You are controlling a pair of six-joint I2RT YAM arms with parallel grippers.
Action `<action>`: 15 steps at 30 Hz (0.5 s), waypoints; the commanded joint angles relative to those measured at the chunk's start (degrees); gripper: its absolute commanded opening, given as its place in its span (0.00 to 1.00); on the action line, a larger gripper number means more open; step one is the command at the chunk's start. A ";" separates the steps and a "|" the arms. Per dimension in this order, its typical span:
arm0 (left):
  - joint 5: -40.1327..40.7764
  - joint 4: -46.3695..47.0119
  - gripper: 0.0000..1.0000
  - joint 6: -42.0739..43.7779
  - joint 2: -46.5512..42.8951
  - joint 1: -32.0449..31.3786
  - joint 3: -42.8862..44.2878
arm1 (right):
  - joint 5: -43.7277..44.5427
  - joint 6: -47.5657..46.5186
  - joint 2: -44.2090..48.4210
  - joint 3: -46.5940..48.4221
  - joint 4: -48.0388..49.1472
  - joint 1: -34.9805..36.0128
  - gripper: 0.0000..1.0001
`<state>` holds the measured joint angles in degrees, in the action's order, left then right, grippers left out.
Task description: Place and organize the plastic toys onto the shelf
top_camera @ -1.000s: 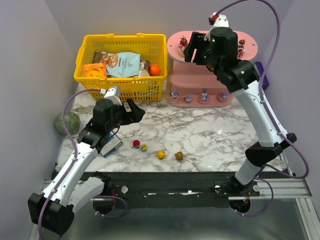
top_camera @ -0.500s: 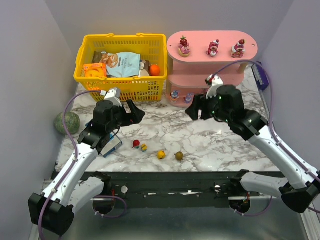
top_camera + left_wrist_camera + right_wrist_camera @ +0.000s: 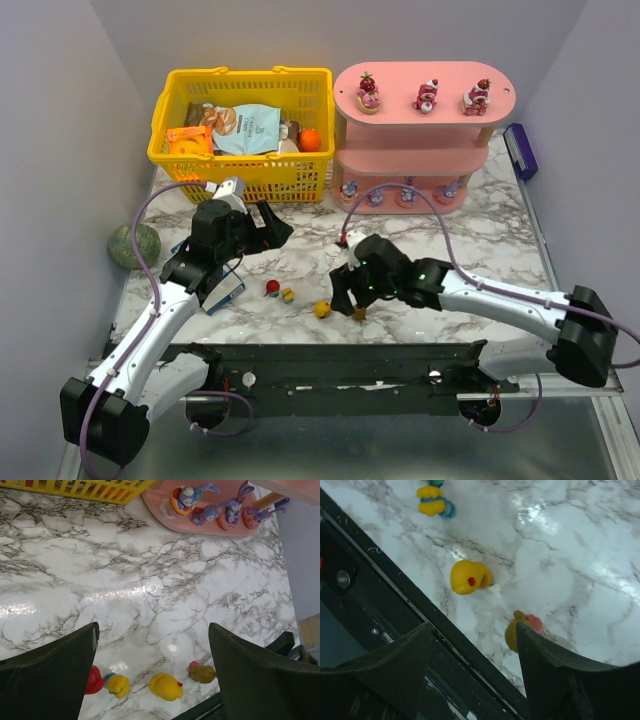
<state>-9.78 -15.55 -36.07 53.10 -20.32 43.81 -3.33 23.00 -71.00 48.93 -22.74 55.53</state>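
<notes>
The pink shelf [image 3: 400, 110] stands at the back right. Three strawberry-topped toys [image 3: 426, 96] sit on its top board and purple bunny toys [image 3: 376, 196] [image 3: 232, 510] on its bottom board. On the marble near the front lie a red toy [image 3: 272, 288] [image 3: 94, 680], a yellow-blue toy [image 3: 287, 295] [image 3: 432, 502], a yellow toy [image 3: 322, 309] [image 3: 467, 577] and an olive toy [image 3: 358, 312] [image 3: 517, 630]. My right gripper [image 3: 343, 295] [image 3: 474, 627] hovers open low over the yellow and olive toys, holding nothing. My left gripper [image 3: 275, 228] [image 3: 152, 630] hangs open and empty above the table, left of centre.
A yellow basket [image 3: 240, 175] with snack packets stands at the back left. A green speckled ball [image 3: 134, 245] lies at the left edge, a purple box [image 3: 520, 150] right of the shelf, and a blue-white packet [image 3: 222, 290] under my left arm. A black rail [image 3: 330, 355] borders the front.
My right arm has swung from the shelf's top board down and left to the toys at the table's front, its gripper still open. The left arm has barely moved.
</notes>
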 commanded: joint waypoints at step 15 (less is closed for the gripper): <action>0.46 -1.85 0.99 0.48 -2.56 0.28 -0.04 | -1.86 -10.26 -18.12 4.78 15.71 7.49 0.74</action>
<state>-9.74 -16.45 -36.05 51.62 -20.32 43.79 -5.67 14.35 -87.57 52.45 -10.04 62.92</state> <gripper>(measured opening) 0.988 0.748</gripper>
